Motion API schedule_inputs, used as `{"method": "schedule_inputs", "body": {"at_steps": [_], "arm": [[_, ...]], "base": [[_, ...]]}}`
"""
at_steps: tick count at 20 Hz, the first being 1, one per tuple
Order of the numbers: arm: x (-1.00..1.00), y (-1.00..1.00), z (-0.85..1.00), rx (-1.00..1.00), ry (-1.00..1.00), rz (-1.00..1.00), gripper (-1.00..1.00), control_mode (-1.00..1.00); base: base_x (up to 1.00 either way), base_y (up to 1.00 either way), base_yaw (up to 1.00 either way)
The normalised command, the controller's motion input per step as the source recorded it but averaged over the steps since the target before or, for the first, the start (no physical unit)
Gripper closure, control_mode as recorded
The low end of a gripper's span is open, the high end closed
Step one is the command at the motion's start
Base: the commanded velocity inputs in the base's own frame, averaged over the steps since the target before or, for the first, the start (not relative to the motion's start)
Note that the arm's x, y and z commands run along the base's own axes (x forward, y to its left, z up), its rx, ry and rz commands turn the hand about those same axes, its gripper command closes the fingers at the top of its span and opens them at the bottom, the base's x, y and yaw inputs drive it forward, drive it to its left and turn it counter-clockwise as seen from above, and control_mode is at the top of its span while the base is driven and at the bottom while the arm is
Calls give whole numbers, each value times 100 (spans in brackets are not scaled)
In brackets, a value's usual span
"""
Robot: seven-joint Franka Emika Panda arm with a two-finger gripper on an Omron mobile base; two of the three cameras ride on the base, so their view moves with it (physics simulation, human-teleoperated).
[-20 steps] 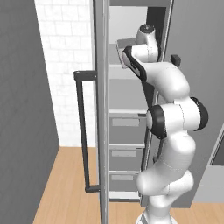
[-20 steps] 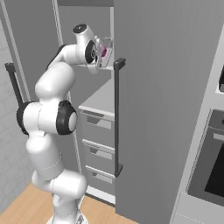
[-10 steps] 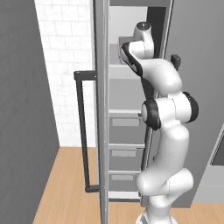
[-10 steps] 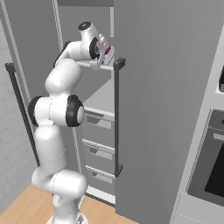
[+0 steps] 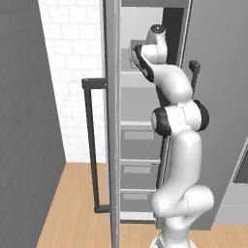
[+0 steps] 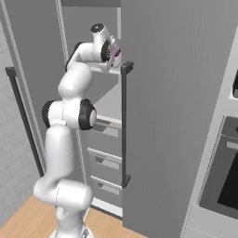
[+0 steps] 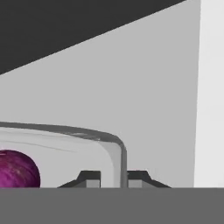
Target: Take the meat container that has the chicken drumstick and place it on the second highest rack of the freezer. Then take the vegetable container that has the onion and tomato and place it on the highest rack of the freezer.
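Purple onion (image 7: pixel 17 169) rides in the vegetable container (image 7: pixel 114 151), its rim pinched narrowly by the gripper (image 7: pixel 113 179). Over the last second the arm has reached in toward the freezer (image 6: pixel 176 93)'s upper shelves, so placement on the highest rack looks close.

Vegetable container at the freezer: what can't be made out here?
- Tomato: not visible; hand view's left edge cuts the container beside the onion.
- Which rack it is on: hand sits too close; arm and door block both base views.
- Drumstick container: hidden.

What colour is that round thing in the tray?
The onion is purple-pink and glossy, sitting in the pale grey tray. The hand view shows it best.
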Motion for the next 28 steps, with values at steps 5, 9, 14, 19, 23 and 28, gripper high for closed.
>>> {"method": "schedule_inputs", "body": {"at_steps": [5,9,14,19,23,28], "arm": [[0,-1,0,6,-1,0,-100,-100],[-99,21,-4,5,0,0,-100,-100],[-100,78,-88,2,-13,0,-100,-100],[-100,88,-100,0,-17,0,-100,-100],[-100,-5,-98,0,-2,7,-100,-100],[-100,-90,-37,0,0,31,-100,-100]], "base": [[0,0,0],[0,0,0],[0,0,0],[0,0,0],[0,0,0],[0,0,0]]}}
